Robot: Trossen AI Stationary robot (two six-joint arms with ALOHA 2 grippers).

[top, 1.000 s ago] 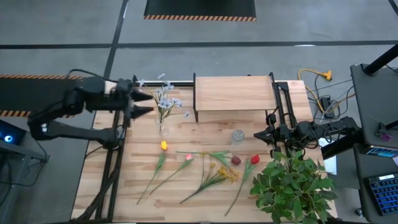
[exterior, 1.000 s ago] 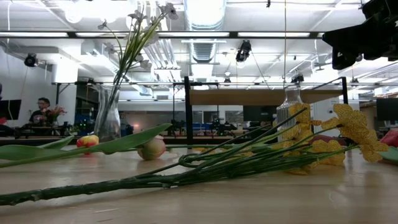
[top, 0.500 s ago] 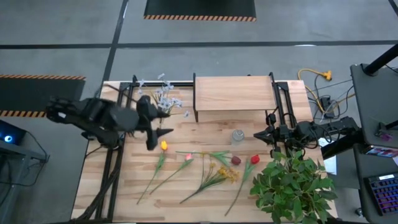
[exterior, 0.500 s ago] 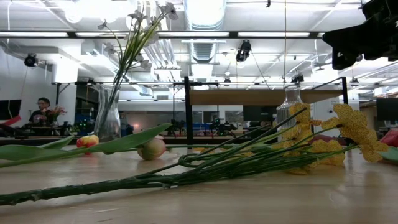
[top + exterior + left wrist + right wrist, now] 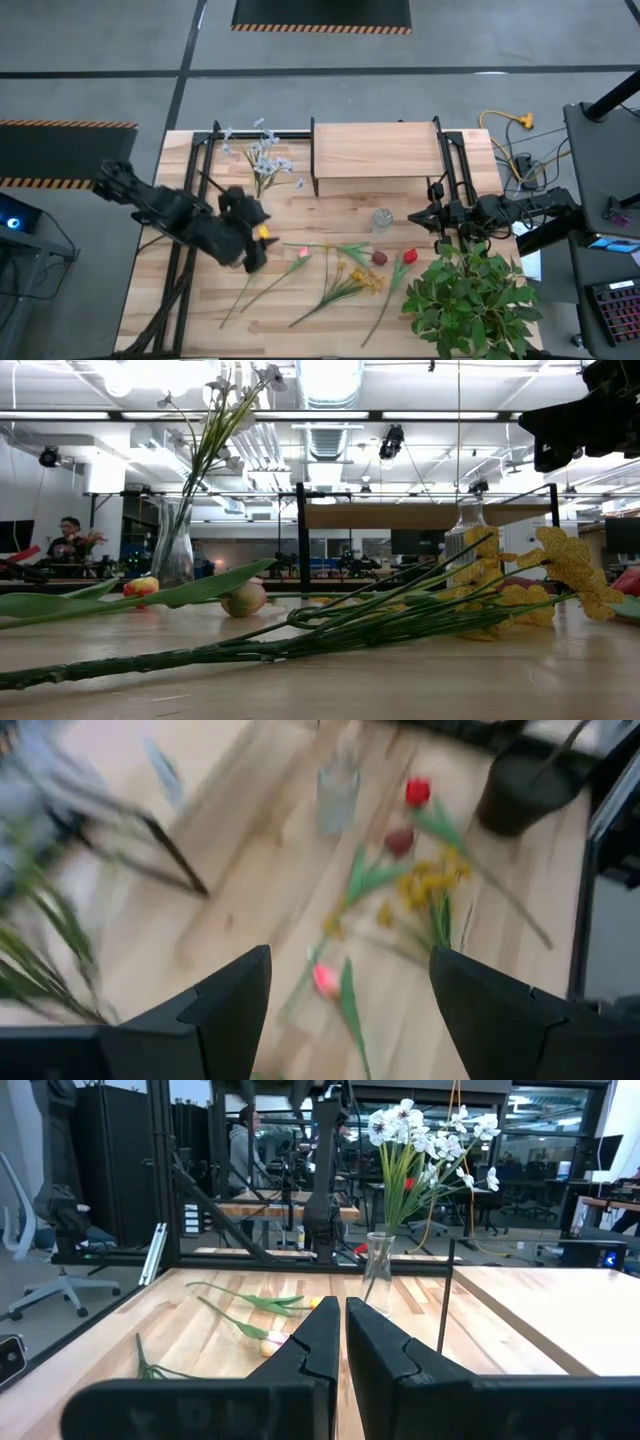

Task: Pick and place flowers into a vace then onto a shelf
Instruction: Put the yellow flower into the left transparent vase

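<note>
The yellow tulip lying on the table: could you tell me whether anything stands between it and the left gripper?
Nothing visible does: the left gripper, open and empty, hovers high above the yellow tulip, with other flowers around them.

The tabletop (image 5: 300,300) is pale planked wood, smooth and matt, like the shelf (image 5: 375,150) board on thin black metal legs. Both vases (image 5: 172,545) are clear, glossy glass.

I can't read any words, numbers, or signs here. Nothing has a label or a brand name I can make out, and faraway things are too small to tell.
</note>
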